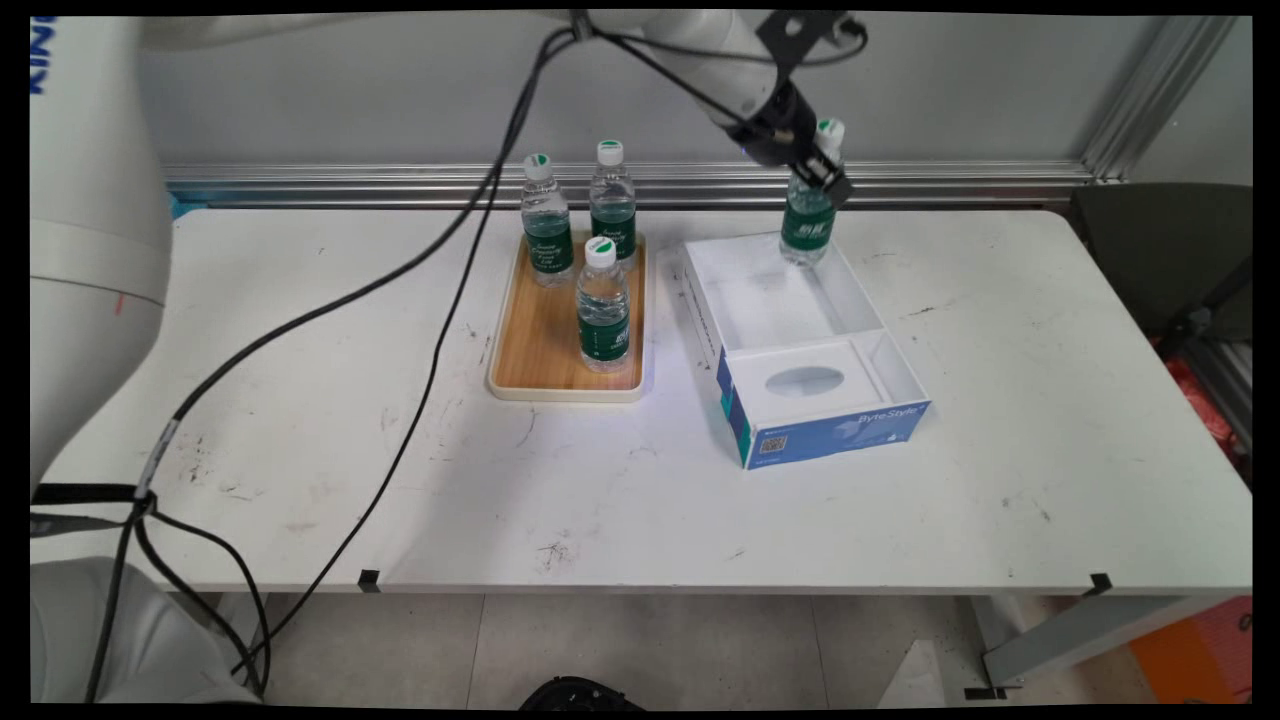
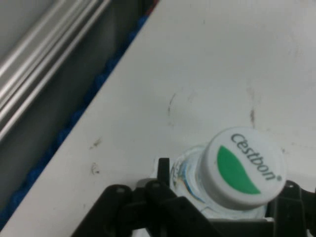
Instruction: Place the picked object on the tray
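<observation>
1. Gripper [image 1: 822, 172] is closed on a bottle [image 1: 808, 222] just below its white cap [image 2: 244, 168], one finger either side of the neck.
2. Bottle sits upright at the far end of the box [image 1: 775, 300]; whether its base rests on the box floor or hangs just above it cannot be told.
3. Handling, by judgement: clear thin plastic, filled, so moderately heavy. The smooth wall is likely to be slippery and to yield if squeezed. The stiffer neck under the cap is the sound place to hold.
4. Box is white card with blue printed sides, open-topped, with an oval cut-out at its near end.
5. Tray [image 1: 535, 345], wood-grained with a pale rim, carries three like bottles [image 1: 603, 310], upright, well apart from the gripper.
</observation>
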Motion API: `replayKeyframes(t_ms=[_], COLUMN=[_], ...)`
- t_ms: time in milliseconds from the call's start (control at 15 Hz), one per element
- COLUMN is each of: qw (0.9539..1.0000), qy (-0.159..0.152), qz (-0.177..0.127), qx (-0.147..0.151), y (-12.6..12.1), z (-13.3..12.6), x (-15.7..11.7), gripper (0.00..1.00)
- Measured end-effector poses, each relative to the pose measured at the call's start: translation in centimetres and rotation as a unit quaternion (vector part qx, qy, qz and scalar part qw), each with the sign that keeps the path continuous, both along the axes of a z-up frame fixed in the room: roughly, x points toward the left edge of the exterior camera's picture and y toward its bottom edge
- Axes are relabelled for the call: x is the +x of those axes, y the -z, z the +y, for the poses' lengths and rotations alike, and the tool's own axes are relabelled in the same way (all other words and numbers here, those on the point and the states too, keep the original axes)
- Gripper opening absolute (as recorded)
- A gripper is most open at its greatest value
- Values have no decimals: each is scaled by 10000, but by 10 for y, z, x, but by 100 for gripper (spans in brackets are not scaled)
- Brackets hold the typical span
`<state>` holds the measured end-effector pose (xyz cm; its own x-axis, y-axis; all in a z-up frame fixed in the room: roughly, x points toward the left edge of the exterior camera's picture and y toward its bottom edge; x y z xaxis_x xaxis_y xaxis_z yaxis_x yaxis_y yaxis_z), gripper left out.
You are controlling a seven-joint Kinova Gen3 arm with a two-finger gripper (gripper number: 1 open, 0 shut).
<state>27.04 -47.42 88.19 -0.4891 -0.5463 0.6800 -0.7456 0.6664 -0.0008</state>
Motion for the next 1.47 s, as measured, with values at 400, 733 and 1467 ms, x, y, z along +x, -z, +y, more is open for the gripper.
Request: replayKeyframes(t_ms=[400, 733, 1467], qw=[9994, 9987, 9963], qy=[-207, -383, -843], qz=[256, 313, 120], qx=[-98, -145, -68], y=[-59, -101, -152], z=[30, 61, 130], x=[20, 46, 151], gripper=[0, 0, 0])
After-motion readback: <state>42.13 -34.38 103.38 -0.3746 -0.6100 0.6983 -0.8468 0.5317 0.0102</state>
